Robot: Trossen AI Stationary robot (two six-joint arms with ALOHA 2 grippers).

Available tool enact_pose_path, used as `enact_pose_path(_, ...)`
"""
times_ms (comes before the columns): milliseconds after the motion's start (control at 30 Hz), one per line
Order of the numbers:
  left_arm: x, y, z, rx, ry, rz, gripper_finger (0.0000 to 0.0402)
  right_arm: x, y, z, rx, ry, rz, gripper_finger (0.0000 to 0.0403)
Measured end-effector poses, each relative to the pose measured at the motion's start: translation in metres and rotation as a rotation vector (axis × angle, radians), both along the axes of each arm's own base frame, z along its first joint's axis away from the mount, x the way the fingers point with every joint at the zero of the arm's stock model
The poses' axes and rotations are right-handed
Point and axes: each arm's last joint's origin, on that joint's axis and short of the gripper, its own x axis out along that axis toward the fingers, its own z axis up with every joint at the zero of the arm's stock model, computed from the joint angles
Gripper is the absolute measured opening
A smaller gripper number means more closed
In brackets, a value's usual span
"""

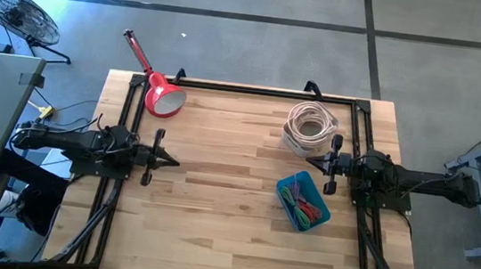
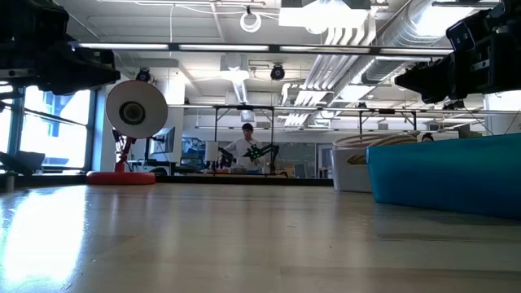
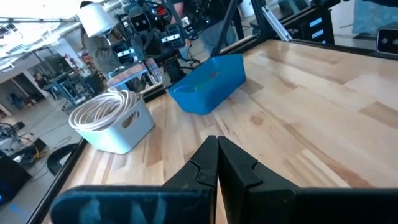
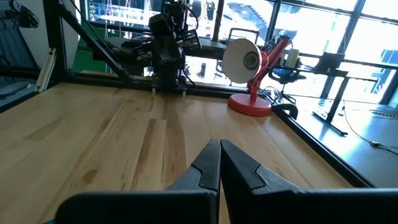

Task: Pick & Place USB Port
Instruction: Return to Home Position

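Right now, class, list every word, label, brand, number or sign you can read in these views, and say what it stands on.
None can be read.
The blue bin, white bin and red desk lamp show no lettering.
The left gripper and right gripper, parked at either side, bear none.
Screens in the room behind are too blurred to read.

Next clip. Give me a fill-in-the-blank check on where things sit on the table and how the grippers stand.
1. The left gripper and right gripper both have their fingers ____, holding nothing.
2. The coiled white cable fills the white bin; the coloured cables lie in the ____ one.
3. The blue bin sits nearest the ____ gripper.
4. The red lamp stands on the ____ gripper's side.

Missing words: shut; blue; right; left
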Motion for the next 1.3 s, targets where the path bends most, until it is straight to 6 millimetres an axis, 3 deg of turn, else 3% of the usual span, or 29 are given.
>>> enact_pose_path(400,0.0005,0.0021,-0.0017,0.035,0.016,0.072,0.0,-0.0001,-0.0001,-0.0044,0.005,0.045,-0.002,0.0)
enact_pose_path(700,0.0005,0.0031,-0.0024,0.234,0.006,0.086,0.0,-0.0002,-0.0001,-0.0051,0.007,0.053,-0.002,0.0)
enact_pose_path(1300,0.0005,0.0029,-0.0024,0.234,0.006,0.08,0.0,-0.0002,0.0,-0.0051,0.008,0.052,-0.002,0.0)
